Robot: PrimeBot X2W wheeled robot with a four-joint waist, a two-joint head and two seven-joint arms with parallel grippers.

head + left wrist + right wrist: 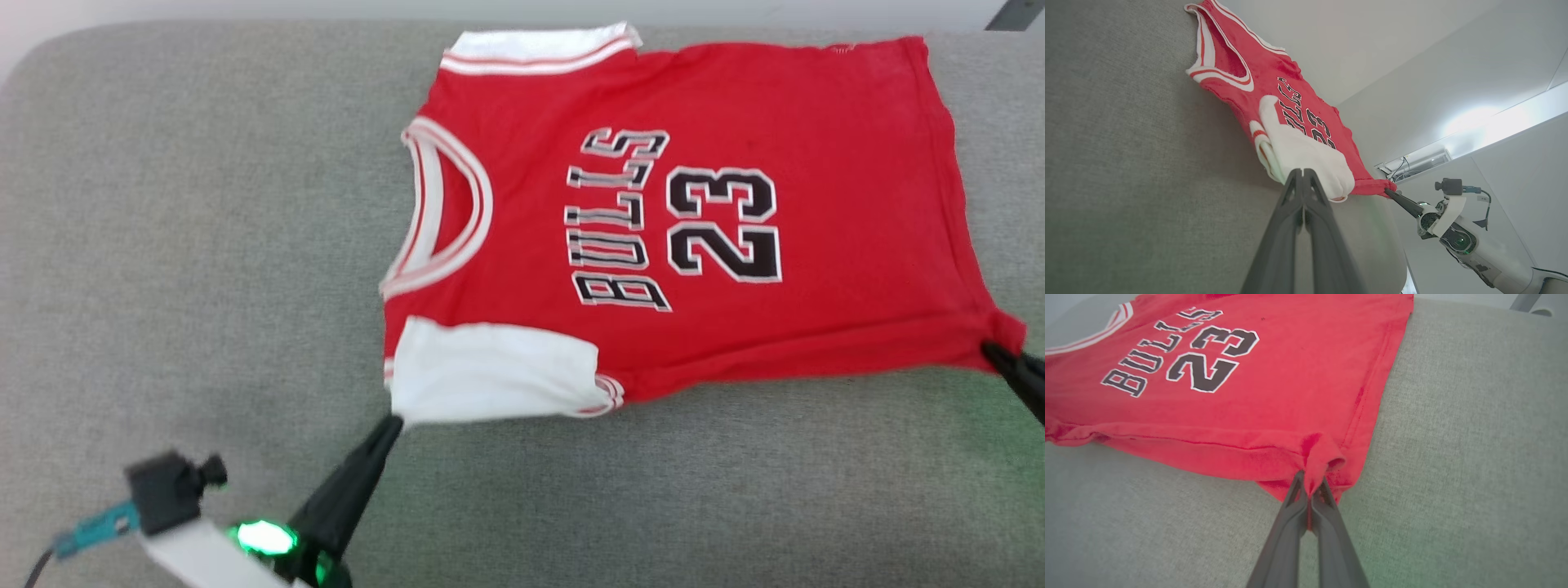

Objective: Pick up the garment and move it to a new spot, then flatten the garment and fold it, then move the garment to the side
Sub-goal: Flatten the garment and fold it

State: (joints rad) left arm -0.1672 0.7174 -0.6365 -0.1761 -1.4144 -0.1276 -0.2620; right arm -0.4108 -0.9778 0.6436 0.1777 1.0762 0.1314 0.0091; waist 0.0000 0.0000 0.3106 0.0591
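Note:
The garment (735, 122), a red jersey with white sleeves, striped trim and black "BULLS 23" lettering, lies spread face up on the grey cushion (188, 245), collar to the left. My left gripper (395, 422) is shut on the near white sleeve's corner (1306, 159). At the right edge of the head view my right gripper (989, 349) is shut on the near hem corner. The right wrist view shows that red corner (1316, 457) bunched and pinched between the fingers (1290, 514). The left wrist view also shows the garment (1274, 69) and the right gripper (1387, 190) at its far corner.
The grey cushion stretches wide to the left and in front of the jersey. Its back edge meets a pale wall (245, 10) just beyond the far sleeve (539, 45). The right arm's pale forearm and camera mount (1449, 212) show in the left wrist view.

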